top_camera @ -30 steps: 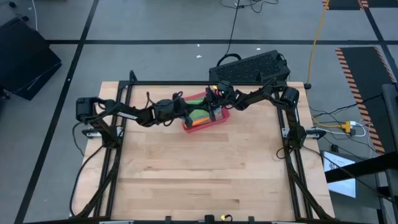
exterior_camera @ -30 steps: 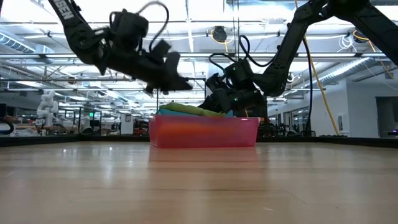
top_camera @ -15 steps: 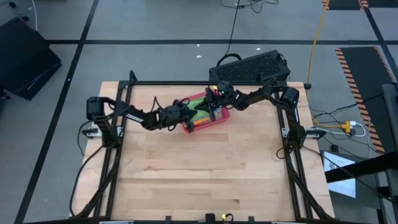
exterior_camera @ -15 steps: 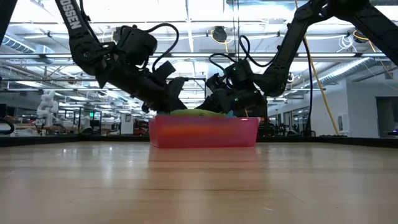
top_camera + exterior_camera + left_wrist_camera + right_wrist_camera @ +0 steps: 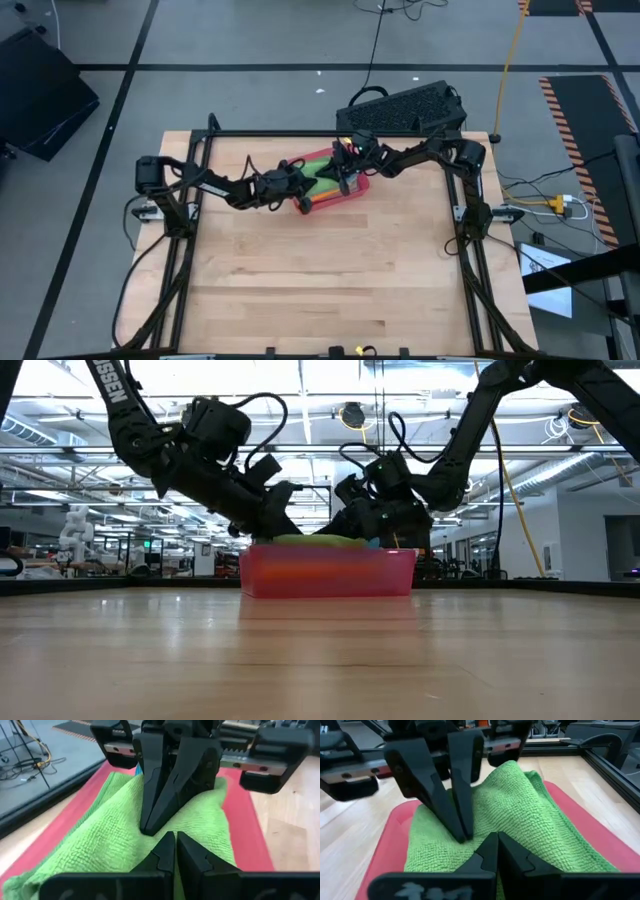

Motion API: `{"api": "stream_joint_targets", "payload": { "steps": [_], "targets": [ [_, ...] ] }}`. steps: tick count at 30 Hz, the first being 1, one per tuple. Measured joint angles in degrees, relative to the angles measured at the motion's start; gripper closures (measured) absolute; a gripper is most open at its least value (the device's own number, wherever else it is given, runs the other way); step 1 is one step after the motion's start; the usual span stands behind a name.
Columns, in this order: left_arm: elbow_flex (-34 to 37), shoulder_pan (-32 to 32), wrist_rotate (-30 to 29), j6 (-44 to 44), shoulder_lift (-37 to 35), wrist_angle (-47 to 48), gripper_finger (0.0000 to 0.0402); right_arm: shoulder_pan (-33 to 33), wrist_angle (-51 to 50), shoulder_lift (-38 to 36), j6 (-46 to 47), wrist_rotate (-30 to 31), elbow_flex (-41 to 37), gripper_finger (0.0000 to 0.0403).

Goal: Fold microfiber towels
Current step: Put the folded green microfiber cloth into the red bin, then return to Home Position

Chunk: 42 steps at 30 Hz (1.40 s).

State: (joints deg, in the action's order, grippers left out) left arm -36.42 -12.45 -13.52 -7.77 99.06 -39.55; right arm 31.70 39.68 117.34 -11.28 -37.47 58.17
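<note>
Bright green towel (image 5: 100,840) on top of stack in red tray (image 5: 352,193), far-centre of counter (image 5: 320,270). Left hand (image 5: 172,851) & right hand (image 5: 495,851) both pinched shut on its top fold, tips facing.

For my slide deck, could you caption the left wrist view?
Both shut grippers, left and right, pinch the bright green towel in the red tray.

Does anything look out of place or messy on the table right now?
Nothing is spilled or damaged. The red tray sits skewed to the table's edges, and the bright green towel on top bunches into a ridge where the left gripper and right gripper pinch it.
</note>
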Motion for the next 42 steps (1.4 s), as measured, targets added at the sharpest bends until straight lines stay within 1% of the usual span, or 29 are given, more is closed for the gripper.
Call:
{"api": "stream_joint_targets", "payload": {
  "steps": [8, 16, 21, 23, 28, 32, 34, 36, 38, 40, 42],
  "targets": [
    [0.07, 0.61, 0.16, 1.56, -3.37, -0.26, 0.0382, -0.37, -4.45, -6.15, 0.09, 0.14, -0.11, 0.0403],
    [0.02, 2.18, 0.17, 3.59, -8.85, -0.19, 0.0382, -0.60, -9.90, -12.29, -0.32, -0.04, -0.07, 0.0403],
    [0.00, 4.03, -0.10, 3.13, -13.76, 5.52, 0.0382, -1.30, -18.19, -17.45, -2.79, 0.24, -0.04, 0.0403],
    [0.00, 5.60, -1.66, 2.93, -15.54, 8.44, 0.0382, -1.69, -22.21, -20.01, -3.77, 0.48, -0.04, 0.0403],
    [-0.04, 10.28, -8.98, 2.74, -20.14, 14.64, 0.0382, -3.68, -32.60, -27.42, -6.26, 4.27, -0.02, 0.0403],
    [-0.07, 13.94, -12.26, 1.77, -23.33, 18.04, 0.0382, -5.98, -35.46, -34.02, -5.73, 4.96, -2.27, 0.0403],
    [-0.04, 15.51, -12.44, 1.41, -25.60, 20.86, 0.0382, -7.68, -35.32, -38.12, -4.31, 7.61, -4.41, 0.0403],
    [-0.07, 16.85, -12.20, 1.34, -27.83, 22.20, 0.0382, -9.74, -35.51, -42.67, -3.36, 11.79, -6.92, 0.0403],
    [-0.03, 18.04, -12.20, 1.10, -31.05, 25.64, 0.0382, -11.99, -35.46, -47.18, -2.57, 15.82, -9.32, 0.0403],
    [-0.08, 19.10, -12.17, 1.12, -33.94, 26.24, 0.0382, -14.20, -35.28, -51.30, -1.13, 19.70, -11.67, 0.0403],
    [-0.12, 20.19, -12.07, 1.35, -36.94, 29.09, 0.0382, -16.53, -35.31, -55.17, 1.05, 23.49, -14.08, 0.0403]
  ]
}}
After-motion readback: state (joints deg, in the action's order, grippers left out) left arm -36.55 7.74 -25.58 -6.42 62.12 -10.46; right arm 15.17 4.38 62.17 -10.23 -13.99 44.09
